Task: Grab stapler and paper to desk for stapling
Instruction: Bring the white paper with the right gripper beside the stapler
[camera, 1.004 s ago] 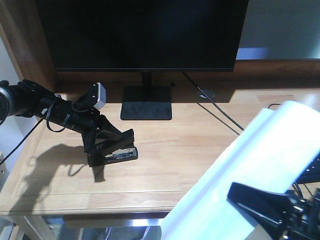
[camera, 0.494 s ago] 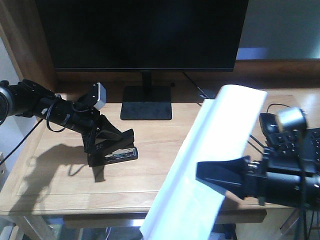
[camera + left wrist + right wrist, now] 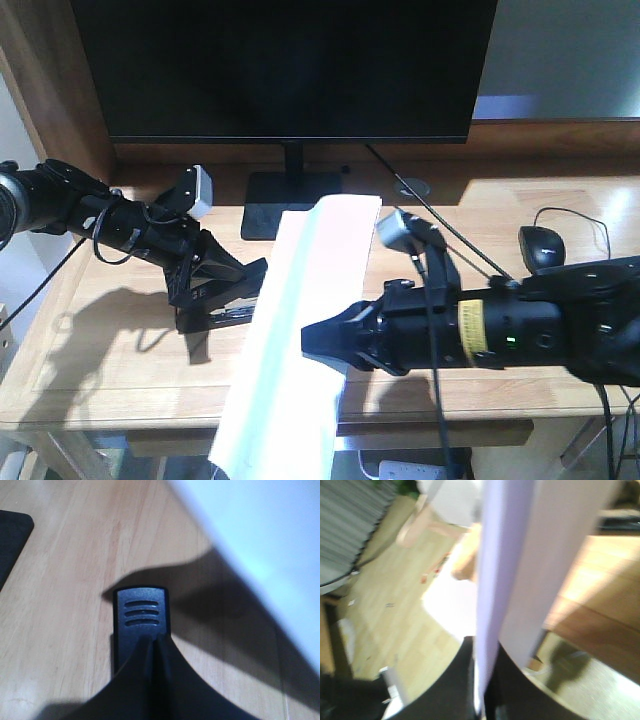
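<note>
Nearest, the right fingers are clamped on the paper, which they hold edge-on in the air, its lower end hanging past the front edge of the worktop. Beyond them, the left fingers are pinched together on the stapler, which seems to rest low on the worktop. The carrying step looks nearly done. Next, the paper needs laying flat just beside the left fingers, with a corner fed into the stapler's mouth.

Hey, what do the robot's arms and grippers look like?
Both are black. The left arm carries loose black cables and a silver-grey camera box at the wrist. The right arm has a yellow band, a small green light and a grey camera. The left gripper and right gripper have tapered black fingers.
</note>
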{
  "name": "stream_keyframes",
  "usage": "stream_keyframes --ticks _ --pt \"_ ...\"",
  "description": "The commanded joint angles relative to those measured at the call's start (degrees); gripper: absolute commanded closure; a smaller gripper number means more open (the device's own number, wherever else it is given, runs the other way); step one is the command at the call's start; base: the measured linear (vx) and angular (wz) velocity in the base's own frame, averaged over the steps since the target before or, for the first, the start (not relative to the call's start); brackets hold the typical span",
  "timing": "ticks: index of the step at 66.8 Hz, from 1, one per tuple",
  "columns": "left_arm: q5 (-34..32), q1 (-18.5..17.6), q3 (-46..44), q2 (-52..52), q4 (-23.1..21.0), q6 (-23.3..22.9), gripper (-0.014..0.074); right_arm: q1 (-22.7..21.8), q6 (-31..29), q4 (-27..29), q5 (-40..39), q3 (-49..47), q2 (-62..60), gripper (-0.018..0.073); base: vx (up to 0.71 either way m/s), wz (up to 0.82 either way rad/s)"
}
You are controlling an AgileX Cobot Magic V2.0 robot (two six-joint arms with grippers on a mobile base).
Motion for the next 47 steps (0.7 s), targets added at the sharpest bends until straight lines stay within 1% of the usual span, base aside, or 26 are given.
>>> stream_keyframes --ticks 1,12,21,32,47 --pt "1.7 -0.2 -1.4 -3.4 -3.3 -0.5 0.0603 -0.1 -0.3 2.3 3.6 -1.8 1.9 0.0564 0.00 0.00" --pt "1.7 -0.2 -1.4 -3.4 -3.3 -0.5 0.0603 -0.1 -0.3 2.0 11.5 -1.8 6.7 0.0564 0.00 0.00" --pt "1.7 -0.2 -1.4 -3.4 -3.3 -0.5 0.0603 -0.1 -0.3 2.0 15.7 -1.8 8.5 0.0564 0.00 0.00" --pt "1.7 -0.2 -1.4 -3.4 -3.3 -0.5 0.0603 -0.1 -0.5 2.0 17.3 -2.1 9.0 0.0564 0.00 0.00" --pt "1.7 -0.2 -1.4 -3.4 -3.3 -0.5 0.0603 -0.1 -0.4 5.0 19.0 -3.3 9.0 0.0564 0.00 0.00"
